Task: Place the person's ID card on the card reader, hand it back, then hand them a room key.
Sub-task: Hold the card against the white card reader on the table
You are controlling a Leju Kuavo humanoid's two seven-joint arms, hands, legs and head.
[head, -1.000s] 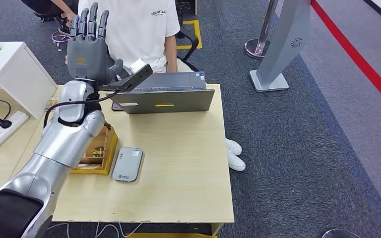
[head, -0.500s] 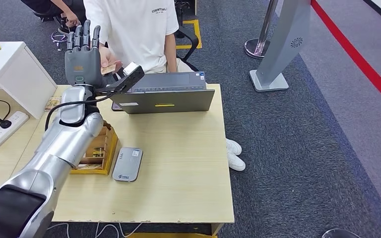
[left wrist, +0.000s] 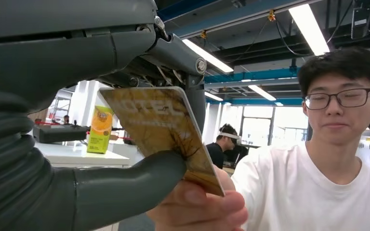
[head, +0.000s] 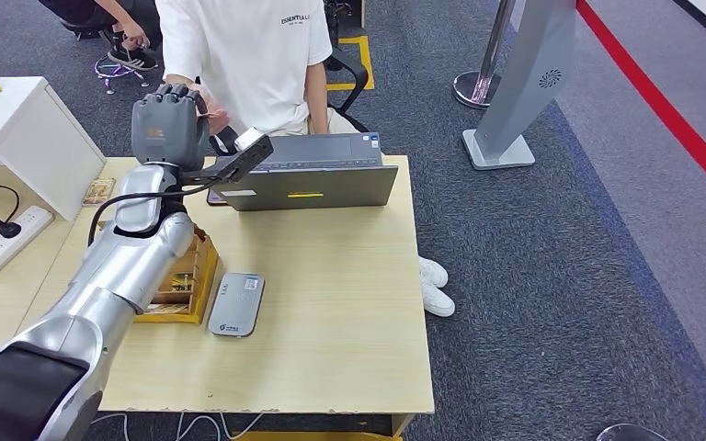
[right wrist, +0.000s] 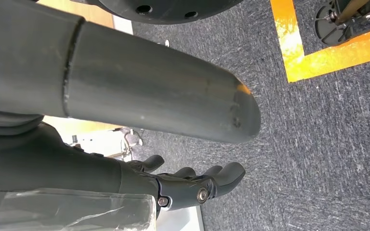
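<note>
Left hand (head: 167, 115) raised in the upper left of the head view, fingers curled down over a gold-brown ID card (left wrist: 166, 132) — pinched between thick grey thumb and darker fingers (left wrist: 135, 79), seen close in the centre-left of the left wrist view. Same card also taken at its lower corner by the person's hand (left wrist: 200, 207), so shared between two holders at this instant. Faint "HOTEL" lettering across a mottled, glossy face; thin, flat, rectangular, corners rounded.

Probably light and stiff, a plastic card with a little flex; slick on both faces, so likely to slide out of a loose pinch rather than bend. Best held flat-on across the broad faces near one short end, leaving the far end free for the taker. Not fragile, though easy to drop on release.

Right hand (right wrist: 192, 185) hanging low over dark grey carpet, lower centre of the right wrist view, fingers loosely spread, nothing in them.

Mid-frame in the head view: pale wooden table (head: 349, 312), matte grain; grey slab-like card reader (head: 237, 303) with rounded corners lying flat; beside it a yellow wooden box (head: 188, 276) of cards; open grey laptop (head: 313, 175) — hard, smooth shell.
</note>
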